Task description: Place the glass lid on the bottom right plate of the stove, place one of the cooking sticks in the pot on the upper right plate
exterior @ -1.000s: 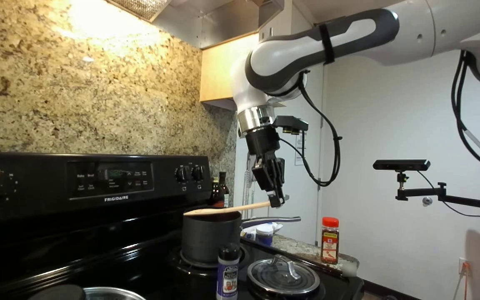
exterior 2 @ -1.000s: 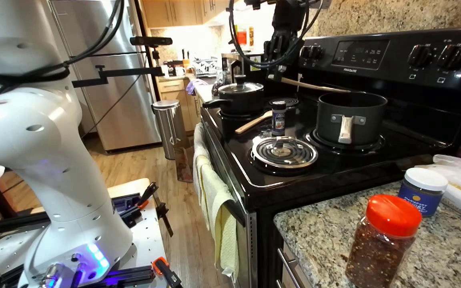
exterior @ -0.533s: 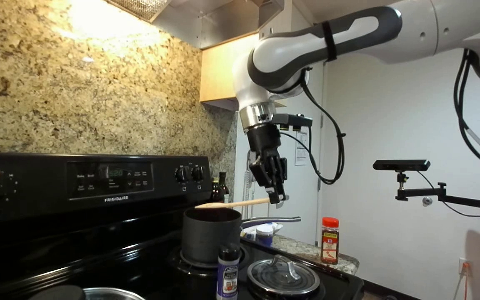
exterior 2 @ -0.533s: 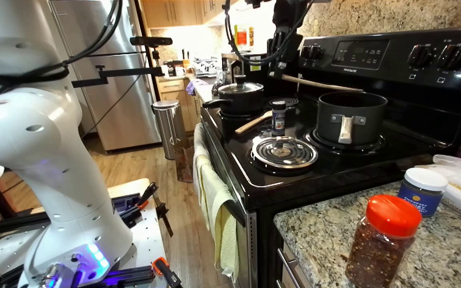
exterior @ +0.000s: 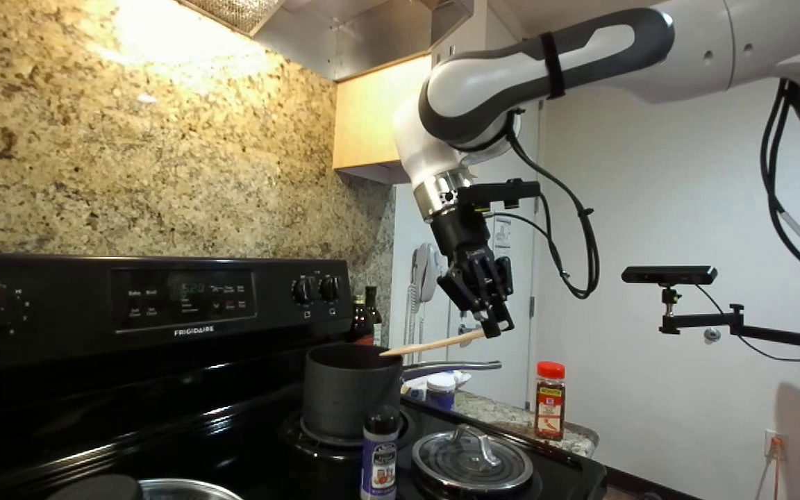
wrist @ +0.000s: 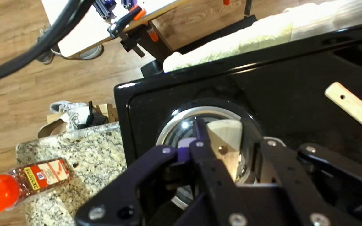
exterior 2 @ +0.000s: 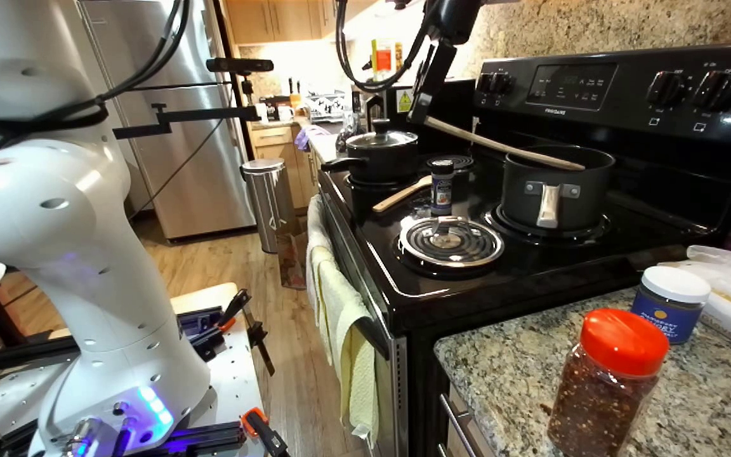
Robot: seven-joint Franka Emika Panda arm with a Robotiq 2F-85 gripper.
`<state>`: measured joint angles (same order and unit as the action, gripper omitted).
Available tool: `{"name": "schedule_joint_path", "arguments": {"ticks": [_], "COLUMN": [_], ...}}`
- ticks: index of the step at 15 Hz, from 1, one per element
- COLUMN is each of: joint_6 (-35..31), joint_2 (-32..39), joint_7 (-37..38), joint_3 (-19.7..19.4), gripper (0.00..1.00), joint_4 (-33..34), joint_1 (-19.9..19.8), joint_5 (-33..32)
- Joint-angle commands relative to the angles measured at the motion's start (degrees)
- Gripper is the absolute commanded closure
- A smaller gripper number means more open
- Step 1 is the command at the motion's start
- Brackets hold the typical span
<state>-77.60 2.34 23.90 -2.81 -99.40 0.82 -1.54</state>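
Observation:
My gripper [exterior: 497,326] is shut on the end of a pale wooden cooking stick [exterior: 435,345], seen in the wrist view as a flat handle with a hole [wrist: 226,135] between the fingers. The stick [exterior 2: 499,145] slopes down from the gripper [exterior 2: 421,114], its far end over the mouth of the dark pot [exterior 2: 559,190]. Whether that end dips below the rim is unclear. The pot stands on the upper right plate [exterior 2: 497,222]. The glass lid [exterior 2: 451,241] lies on the bottom right plate of the stove [exterior 2: 530,270]. Another cooking stick [exterior 2: 400,195] rests on the stove top.
A purple-labelled spice bottle [exterior: 379,462] stands on the stove near the lid. The pot's long handle [exterior: 455,366] sticks out toward the counter. Farther off is a lidded pan [exterior 2: 383,155]. On the counter are a red-capped jar [exterior 2: 606,381] and a blue jar [exterior 2: 673,304].
The gripper has tilted and shifted away from the pot, carrying the stick. Its far end has drawn back across the pot's mouth toward the handle side, and the stick now slopes down more steeply.

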Motion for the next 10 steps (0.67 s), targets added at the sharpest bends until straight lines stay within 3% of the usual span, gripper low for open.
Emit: {"name": "schedule_joint_path", "arguments": {"ticks": [1,10], "joint_6": [4.59,4.11], "joint_2": [1.36,2.02], "joint_7": [1.04,-0.67], "joint_3": [0.83,1.60], "gripper": [0.86,0.86], "joint_4": [1.46,3.16], "joint_1": [-0.27,0.12], "joint_5": [0.74,-0.98]}}
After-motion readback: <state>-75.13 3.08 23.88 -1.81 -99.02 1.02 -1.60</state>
